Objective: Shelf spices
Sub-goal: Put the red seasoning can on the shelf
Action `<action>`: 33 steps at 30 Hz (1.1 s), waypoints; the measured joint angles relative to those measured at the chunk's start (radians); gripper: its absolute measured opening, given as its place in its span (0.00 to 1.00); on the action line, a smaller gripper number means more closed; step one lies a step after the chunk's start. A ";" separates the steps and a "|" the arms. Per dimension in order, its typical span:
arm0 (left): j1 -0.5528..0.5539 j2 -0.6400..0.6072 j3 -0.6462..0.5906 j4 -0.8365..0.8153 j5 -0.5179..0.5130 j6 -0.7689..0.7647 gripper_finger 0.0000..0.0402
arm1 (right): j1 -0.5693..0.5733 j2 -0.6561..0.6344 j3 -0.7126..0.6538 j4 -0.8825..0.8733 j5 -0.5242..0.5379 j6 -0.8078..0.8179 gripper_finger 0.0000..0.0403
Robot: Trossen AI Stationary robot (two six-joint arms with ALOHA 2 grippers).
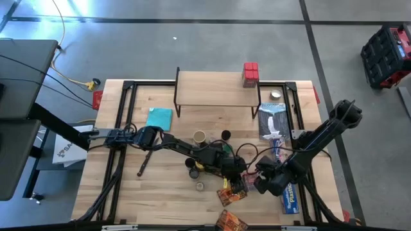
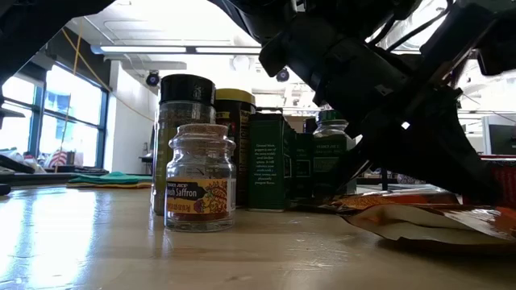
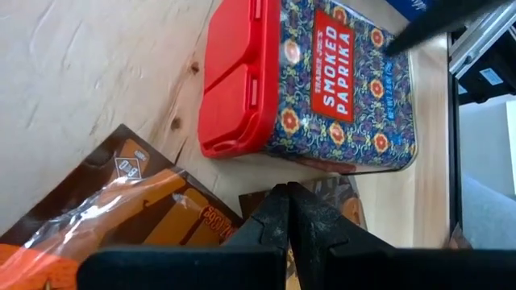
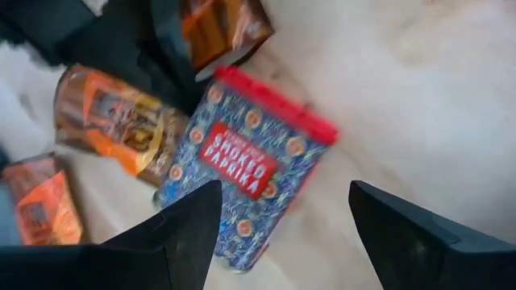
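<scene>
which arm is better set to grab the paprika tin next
Right, probably. The right gripper is open with the paprika tin lying between its fingers' line. The left gripper is shut beside the tin, over a packet.

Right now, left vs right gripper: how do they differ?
The left gripper has its fingers pressed shut, while the right gripper is partly open. The left points at the red-lidded end of the smoked paprika tin; the right frames the tin between its fingers. Both hover near the same tin among the orange packets.
</scene>
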State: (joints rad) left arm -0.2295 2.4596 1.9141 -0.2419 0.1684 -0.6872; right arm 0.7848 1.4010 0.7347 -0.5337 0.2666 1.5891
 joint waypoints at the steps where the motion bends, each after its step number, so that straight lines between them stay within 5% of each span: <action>1: 0.000 0.000 0.000 0.000 0.000 0.000 0.00 | 0.000 0.000 -0.021 0.051 -0.008 0.000 0.66; 7: 0.001 0.000 0.000 0.000 -0.018 0.000 0.00 | 0.000 0.002 -0.136 0.296 0.018 0.001 0.66; 16: 0.006 0.000 0.000 -0.002 -0.013 0.002 0.00 | -0.006 0.009 -0.154 0.365 0.064 -0.079 0.66; 25: -0.009 -0.005 0.007 -0.023 -0.067 0.076 0.00 | 0.005 0.009 -0.071 0.287 0.097 -0.211 0.67; 33: -0.043 -0.039 0.026 -0.082 -0.287 0.244 0.00 | 0.037 0.006 0.043 0.110 0.160 -0.308 0.67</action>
State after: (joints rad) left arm -0.2728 2.4206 1.9400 -0.3241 -0.1184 -0.4435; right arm 0.8219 1.4071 0.7780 -0.4233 0.4263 1.2808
